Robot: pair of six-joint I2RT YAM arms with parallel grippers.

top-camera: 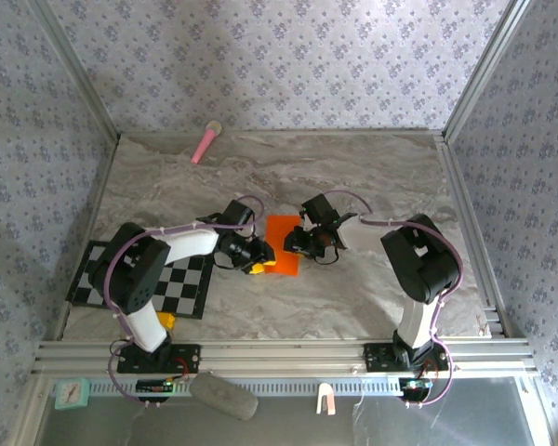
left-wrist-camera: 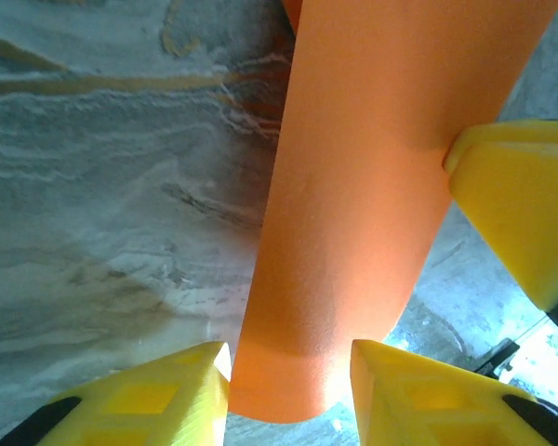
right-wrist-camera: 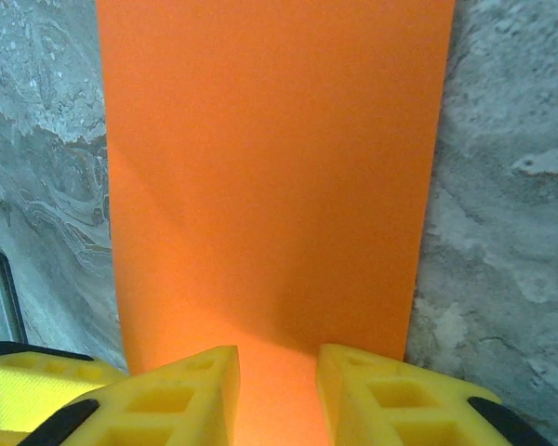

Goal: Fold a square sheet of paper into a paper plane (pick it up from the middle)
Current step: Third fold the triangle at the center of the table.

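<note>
On the marble table (top-camera: 372, 177), top view: square sheet of paper (top-camera: 281, 240), orange, seen as a narrow rectangle, lying mid-table between left gripper (top-camera: 258, 261) and right gripper (top-camera: 294, 245), both at its edges; checkered mat (top-camera: 181, 288) at near left; pink stick (top-camera: 205, 142) at the far edge. Left wrist view: paper (left-wrist-camera: 372, 186) curled, near end filling the gap between the parted fingers (left-wrist-camera: 167, 395); pinched or not, cannot tell; another yellow finger (left-wrist-camera: 521, 204) touching its right edge. Right wrist view: paper (right-wrist-camera: 270, 167) flat on the marble; fingers (right-wrist-camera: 181, 395) apart over its near end, clamped on nothing.
</note>
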